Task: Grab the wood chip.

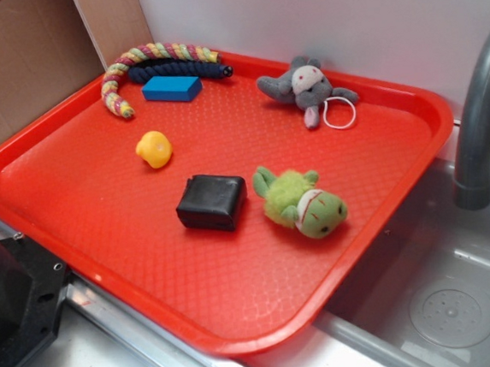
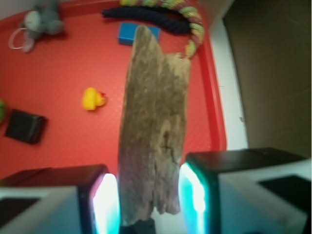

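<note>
The red tray (image 1: 75,198) fills the exterior view, lying beside a sink (image 1: 444,303) and its grey tap (image 1: 480,120), and no wood lies anywhere on it; the arm itself is out of that frame apart from a dark base at the lower left. In the wrist view the wood chip (image 2: 156,131) stands lengthwise between the two pads, its lower end squeezed by them and its pointed top reaching out over the far part of the tray, so the gripper (image 2: 148,195) is clamped on the chip and appears to carry it above the tray rather than resting it there, though the wrist picture is soft and the height cannot be read. Judged from this, the grab is essentially done; what is left is at most to keep the hold steady. The remaining things sit untouched on the tray: a striped rope (image 1: 144,59) with a dark rope (image 1: 179,69) along the back rim, a grey plush mouse (image 1: 305,88), a green plush frog (image 1: 302,202), a black block (image 1: 212,202), a blue block (image 1: 171,88) and a small yellow duck (image 1: 154,148).
</note>
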`<state>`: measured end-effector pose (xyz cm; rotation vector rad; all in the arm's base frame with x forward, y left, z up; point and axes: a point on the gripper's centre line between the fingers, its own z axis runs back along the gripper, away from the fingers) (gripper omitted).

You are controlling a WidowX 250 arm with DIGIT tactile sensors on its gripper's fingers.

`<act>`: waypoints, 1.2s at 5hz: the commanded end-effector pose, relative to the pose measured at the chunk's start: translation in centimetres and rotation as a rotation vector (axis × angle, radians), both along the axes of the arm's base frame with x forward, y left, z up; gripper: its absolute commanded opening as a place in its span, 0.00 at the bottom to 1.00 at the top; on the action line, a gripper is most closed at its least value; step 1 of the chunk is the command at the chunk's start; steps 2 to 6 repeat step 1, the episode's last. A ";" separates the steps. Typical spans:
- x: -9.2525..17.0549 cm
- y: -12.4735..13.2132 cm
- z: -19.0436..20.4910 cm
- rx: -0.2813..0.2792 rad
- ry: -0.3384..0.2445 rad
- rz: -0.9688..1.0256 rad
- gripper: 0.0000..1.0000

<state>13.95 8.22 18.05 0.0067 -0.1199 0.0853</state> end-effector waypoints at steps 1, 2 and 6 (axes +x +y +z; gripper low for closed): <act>0.2 -2.2 -1.0 0.053 0.003 -0.002 0.00; 0.2 -2.2 -1.0 0.053 0.003 -0.002 0.00; 0.2 -2.2 -1.0 0.053 0.003 -0.002 0.00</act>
